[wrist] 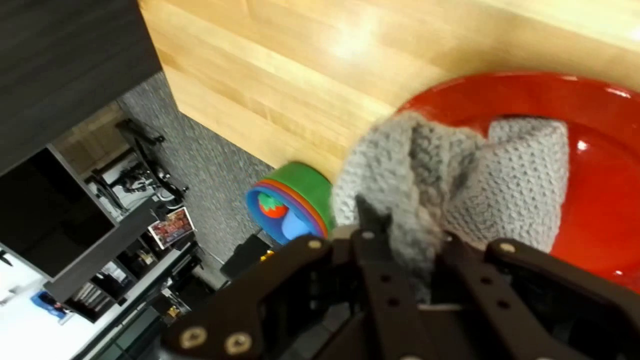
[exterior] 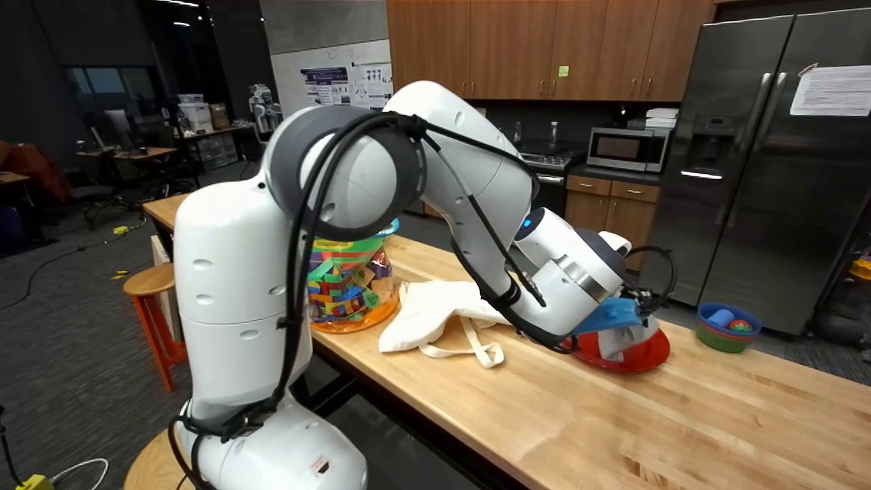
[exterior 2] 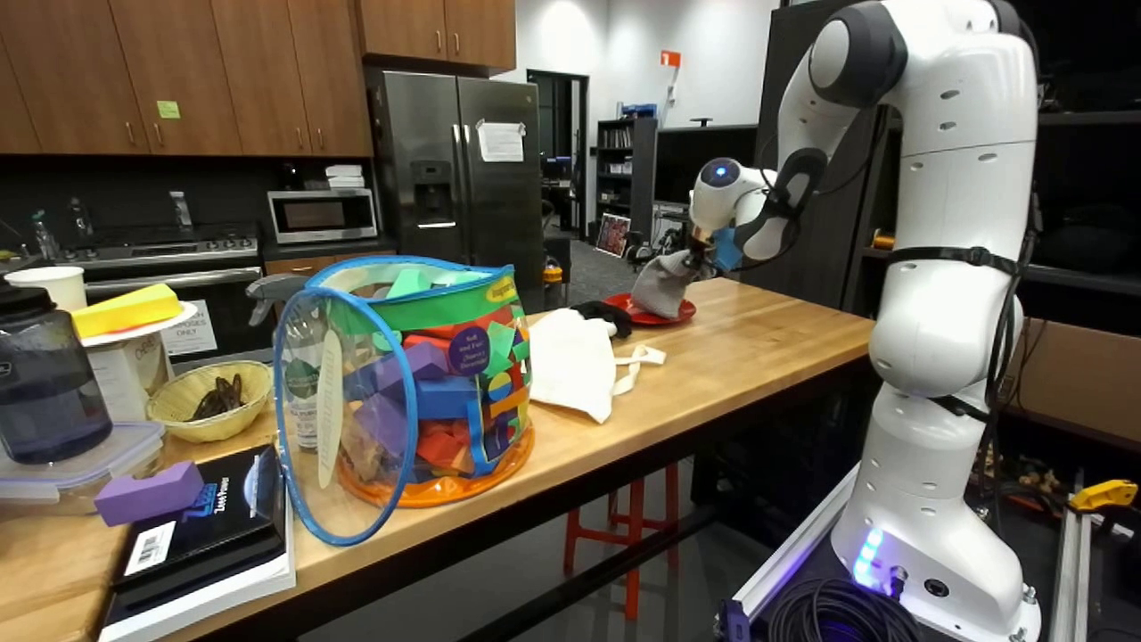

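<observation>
My gripper (wrist: 407, 240), lower centre of the wrist view, pinches a grey knitted cloth (wrist: 515, 185) narrowly. I see its folds over a red plate (wrist: 605, 175) at right.

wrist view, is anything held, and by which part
The cloth, by a bunched upper part between the fingers; whether that is a corner or edge is unclear.

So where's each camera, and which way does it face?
Exterior view: close by the arm, facing table and fridge; most of the arm shows.
Exterior view: by the block bag, facing along the table; arm and base show.
Wrist view: on the wrist, facing cloth and plate; gripper shows.
Both exterior views share tote, fridge.
</observation>
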### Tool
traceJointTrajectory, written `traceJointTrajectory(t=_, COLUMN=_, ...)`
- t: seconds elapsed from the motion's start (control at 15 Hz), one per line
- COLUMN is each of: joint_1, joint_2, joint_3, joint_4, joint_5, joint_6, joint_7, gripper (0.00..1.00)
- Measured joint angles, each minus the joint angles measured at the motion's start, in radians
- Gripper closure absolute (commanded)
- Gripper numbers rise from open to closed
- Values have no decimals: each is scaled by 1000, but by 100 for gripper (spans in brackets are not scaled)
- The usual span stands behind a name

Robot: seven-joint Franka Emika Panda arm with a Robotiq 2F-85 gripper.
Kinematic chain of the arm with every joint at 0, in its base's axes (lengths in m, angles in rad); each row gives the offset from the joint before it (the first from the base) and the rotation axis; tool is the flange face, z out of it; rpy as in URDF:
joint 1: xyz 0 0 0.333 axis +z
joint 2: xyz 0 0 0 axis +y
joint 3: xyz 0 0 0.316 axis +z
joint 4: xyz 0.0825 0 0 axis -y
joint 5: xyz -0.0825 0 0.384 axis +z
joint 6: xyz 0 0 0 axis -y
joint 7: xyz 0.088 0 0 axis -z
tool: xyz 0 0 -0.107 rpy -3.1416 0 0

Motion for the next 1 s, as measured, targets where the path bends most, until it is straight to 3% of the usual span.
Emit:
traceJointTrajectory(t=0.47, joint_1=-61, joint_2=-261, joint_3=-101, joint_4=-162, joint_5=-284, joint_6=-229, joint_7=203, gripper=96)
traceJointTrajectory(t=0.67, joint_1=-129, joint_2=-389, joint_3=-120, joint_4=-229, joint_5=-322, joint_6=-329, joint_7=209, gripper=96)
traceJointTrajectory(t=1.0, joint_1=-284, joint_2=-548, joint_3=-64, joint_4=-344, joint_5=-331, joint_6=-398, joint_7=180, gripper=96)
